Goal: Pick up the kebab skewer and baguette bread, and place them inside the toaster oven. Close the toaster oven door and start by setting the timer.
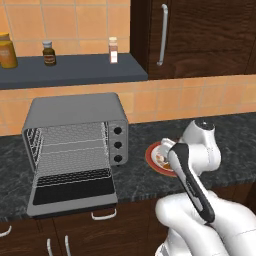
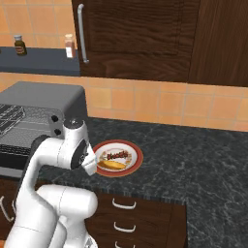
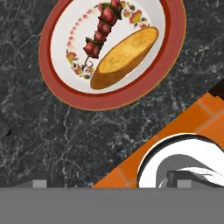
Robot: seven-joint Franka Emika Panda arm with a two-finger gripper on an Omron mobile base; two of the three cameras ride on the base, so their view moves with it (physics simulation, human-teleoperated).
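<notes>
Below the gripper: kebab skewer [image 3: 100, 33] and baguette bread [image 3: 124, 57] are lying side by side on a plate [image 3: 65, 94].
Skewer: seeming light, thin, stiff; pinching mid-stick looks best.
Gripper: jaws are standing spread, holding nothing.

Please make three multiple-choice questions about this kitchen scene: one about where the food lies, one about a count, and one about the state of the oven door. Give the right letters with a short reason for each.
1. Where do the kebab skewer and the baguette bread lie?
A. on a rack inside the toaster oven
B. side by side on the red-rimmed plate
C. on the shelf among the bottles

2. How many black knobs are on the front of the toaster oven?
A. one
B. three
C. five

3. What is the state of the toaster oven door?
A. folded down, open
B. shut
C. taken off and leaning against the wall

Answers:
1 B: the hand view shows both resting on the plate, on the dark counter.
2 B: the left base view shows three knobs in a column on its right side.
3 A: the door lies flat in front and the wire racks are exposed.
</notes>
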